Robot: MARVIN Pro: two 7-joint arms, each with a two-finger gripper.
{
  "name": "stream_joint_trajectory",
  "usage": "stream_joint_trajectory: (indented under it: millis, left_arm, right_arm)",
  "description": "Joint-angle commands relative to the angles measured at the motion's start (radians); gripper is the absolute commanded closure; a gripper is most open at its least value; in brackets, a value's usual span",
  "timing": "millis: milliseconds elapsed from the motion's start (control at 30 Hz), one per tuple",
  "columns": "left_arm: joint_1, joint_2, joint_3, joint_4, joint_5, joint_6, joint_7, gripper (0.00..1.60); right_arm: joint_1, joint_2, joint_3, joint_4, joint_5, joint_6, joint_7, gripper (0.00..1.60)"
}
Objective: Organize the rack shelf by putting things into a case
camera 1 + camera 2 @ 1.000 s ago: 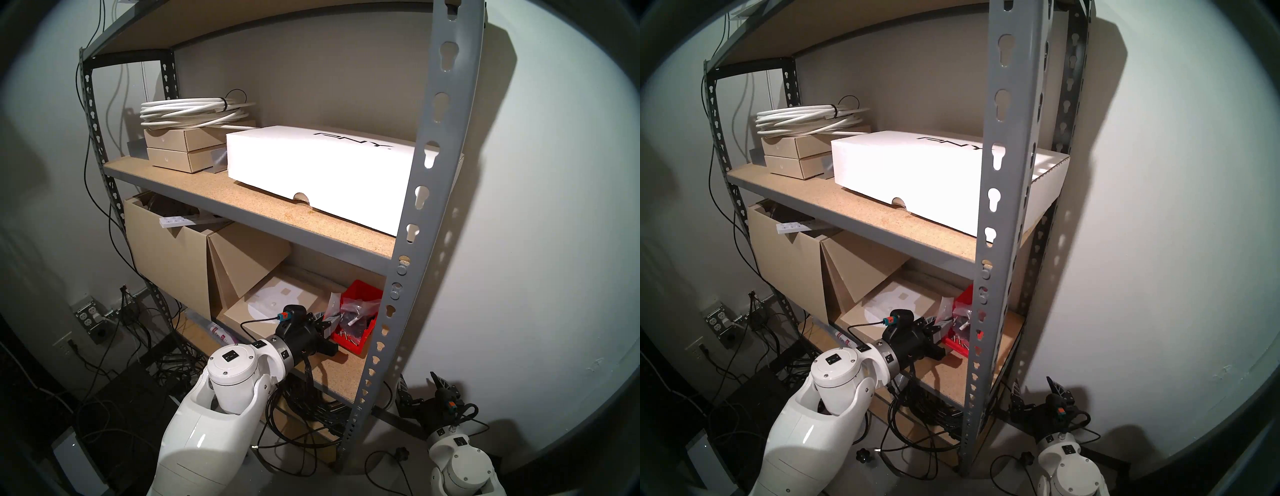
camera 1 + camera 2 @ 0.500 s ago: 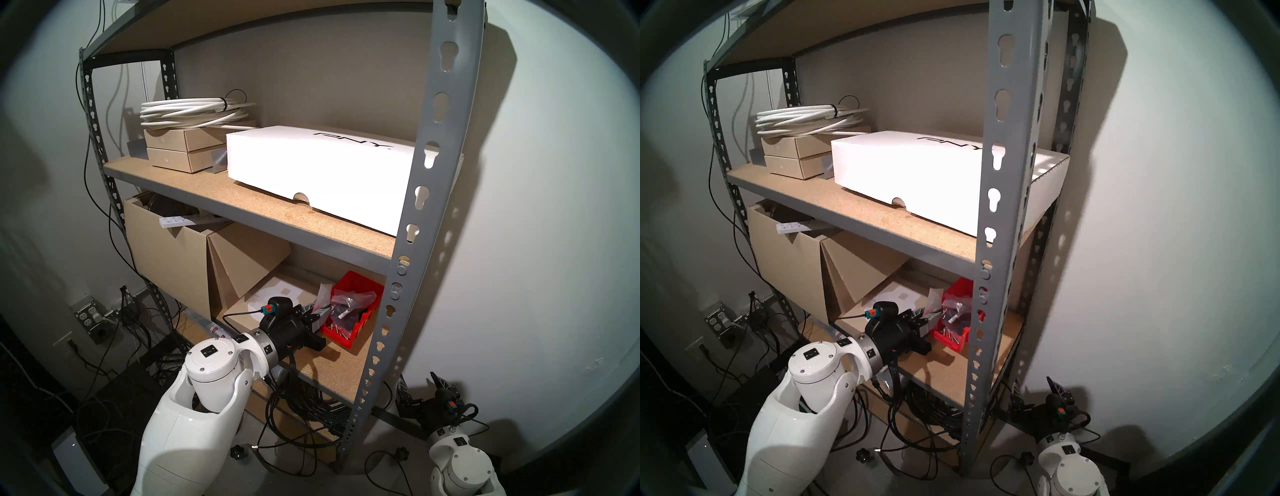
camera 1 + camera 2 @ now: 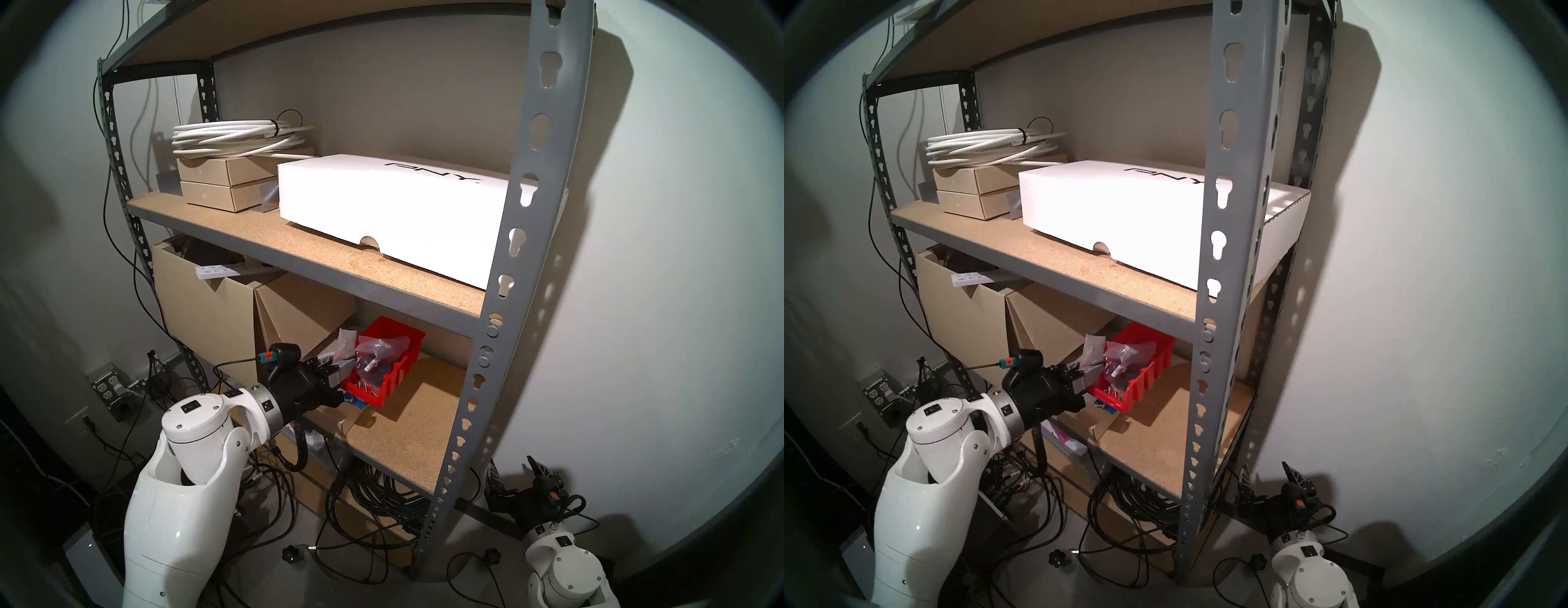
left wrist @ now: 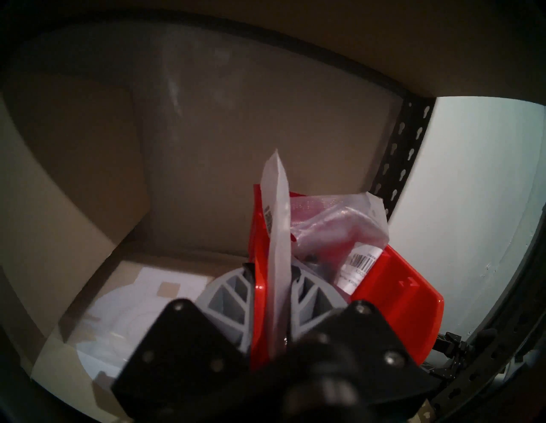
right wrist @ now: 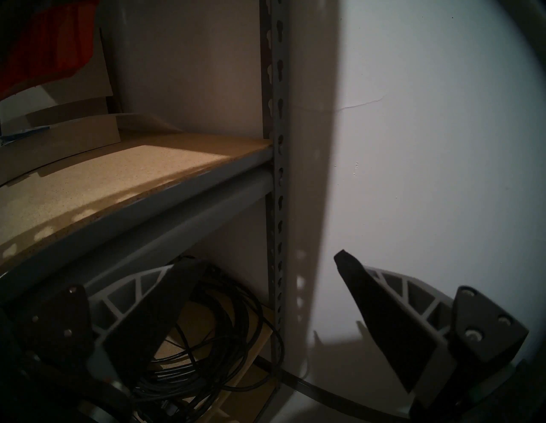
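The red bin (image 3: 392,373) holds several clear bags of black parts (image 3: 377,352) and hangs tilted above the grey rack's (image 3: 522,237) lower shelf board (image 3: 424,420). My left gripper (image 3: 335,375) is shut on the bin's near wall. In the left wrist view the fingers (image 4: 233,298) pinch the red wall (image 4: 258,265) together with a flat white-labelled bag (image 4: 277,206). A crumpled bag (image 4: 339,218) lies in the bin (image 4: 399,298). My right gripper (image 3: 515,471) is open and empty, low beside the rack, and it also shows in the right wrist view (image 5: 266,260).
A flat cardboard box (image 3: 348,420) lies under the bin, with a blue-and-white card (image 3: 354,401) on it. Tall cardboard boxes (image 3: 203,314) stand to the left. A white PNY box (image 3: 390,208) sits on the shelf above. Black cables (image 3: 382,496) lie below.
My left arm has drawn back to the left and up with the red bin. The bin left the shelf's right side and now hangs over the flat cardboard box. The right arm has not moved.
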Motion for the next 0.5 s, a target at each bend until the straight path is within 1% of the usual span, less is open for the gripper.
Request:
stream_joint_trajectory:
  millis: [0,167,233,467]
  left_arm:
    - [-0.035,-0.014,-0.021,-0.006,-0.037,-0.008,-0.020,1.60]
    - [-0.071,-0.011,-0.045,0.048,-0.046,-0.010,-0.029,1.60]
    - [-0.084,0.005,-0.045,0.067,-0.032,-0.023,-0.037,1.60]
    - [-0.116,0.019,-0.062,0.110,-0.037,-0.031,-0.066,1.60]
  right_arm:
    - [0.001,-0.001,0.000,-0.019,0.000,-0.002,0.000,0.00]
    - [0.001,-0.001,0.000,-0.019,0.000,-0.002,0.000,0.00]
    - [0.001,0.000,0.000,-0.019,0.000,-0.002,0.000,0.00]
    - [0.001,0.000,0.000,-0.018,0.001,-0.003,0.000,0.00]
